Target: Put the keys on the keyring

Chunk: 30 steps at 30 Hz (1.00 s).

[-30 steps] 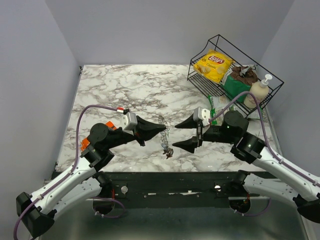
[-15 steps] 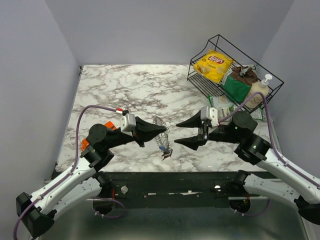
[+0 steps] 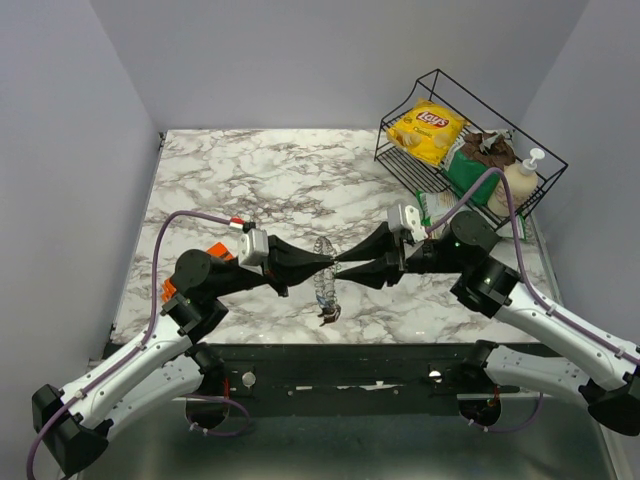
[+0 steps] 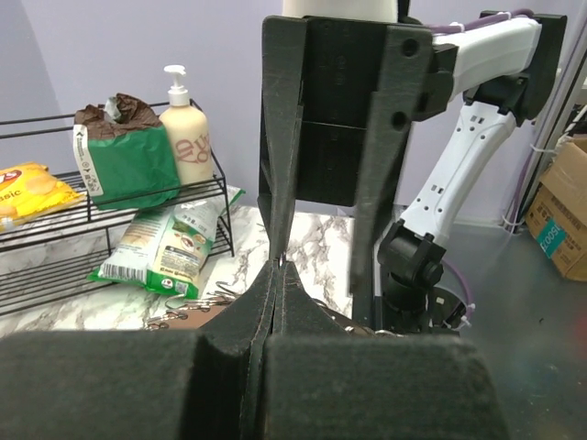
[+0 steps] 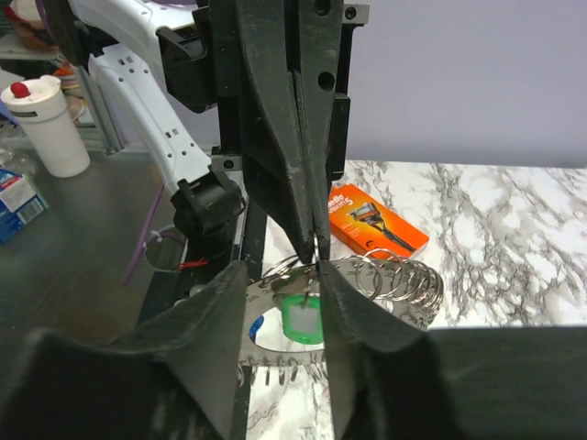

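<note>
**Threading step, at the middle of the counter's [image 3: 250, 180] near edge.** The left tool [image 3: 328, 261] is clenched on the keyring [image 3: 323, 287], its fingers pressed flat together on the thin wire at their very tip. The silvery loop hangs below it with a small dark piece [image 3: 329, 315] lowest; whether that end rests on the counter cannot be told. The right tool [image 3: 347, 262] meets the left tip to tip from the opposite side, its fingers parted and gripping nothing. In the right wrist view a green key [image 5: 301, 321] sits at the loop, framed in the gap between those fingers. The step in hand is probably taking hold of that key beside the left pinch. To do it well, the left pinch should hold firm while the right closes slowly and squarely on the green head alone — wire caught along with it could drag the loop out of the left grip. With tips this close, a sideways nudge risks a collision.
</note>
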Available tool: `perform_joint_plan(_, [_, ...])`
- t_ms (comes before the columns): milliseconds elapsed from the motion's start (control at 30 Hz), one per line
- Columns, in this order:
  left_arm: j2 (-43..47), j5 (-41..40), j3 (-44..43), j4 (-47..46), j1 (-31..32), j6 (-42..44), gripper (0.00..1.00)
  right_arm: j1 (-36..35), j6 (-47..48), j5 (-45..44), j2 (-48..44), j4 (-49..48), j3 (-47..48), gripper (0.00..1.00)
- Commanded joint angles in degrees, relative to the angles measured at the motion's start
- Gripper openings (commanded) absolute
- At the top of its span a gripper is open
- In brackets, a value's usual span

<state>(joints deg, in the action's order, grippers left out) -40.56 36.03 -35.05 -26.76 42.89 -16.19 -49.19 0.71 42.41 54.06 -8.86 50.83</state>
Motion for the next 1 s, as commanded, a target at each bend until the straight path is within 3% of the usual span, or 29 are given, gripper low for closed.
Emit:
perform_joint_plan(0, [0.74, 0.53, 0.16, -3.47, 0.35, -0.25, 0.00, -0.29, -2.47, 3.99, 0.17, -4.67, 0.06, 0.36])
perform_joint_plan(167, [0.83, 0.62, 0.42, -3.47, 0.35, -0.16, 0.00, -0.21, -2.12, 3.73, -0.01, -4.50, 0.06, 0.20])
perform_joint_plan(300, [0.92, 0.53, 0.42, -4.08, 0.35, -0.43, 0.00, -0.21, -1.59, 3.99, 0.78, -3.00, 0.41, 0.01])
perform_joint_plan(600, [1.27, 0.44, -1.86, 2.05, 0.35, 2.29, 0.01, -0.21, 2.54, 1.80, 0.34, 1.99, 1.20, 0.01])
perform_joint_plan(900, [1.44, 0.18, -7.49, 15.23, 0.35, 8.18, 0.34, -0.29, 8.08, 1.97, 0.69, 10.51, 4.45, 0.01])
perform_joint_plan(967, [1.36, 0.18, -9.42, 18.14, 0.35, 9.67, 0.37, -0.21, 9.31, 2.41, 1.39, 11.93, 5.51, 0.01])
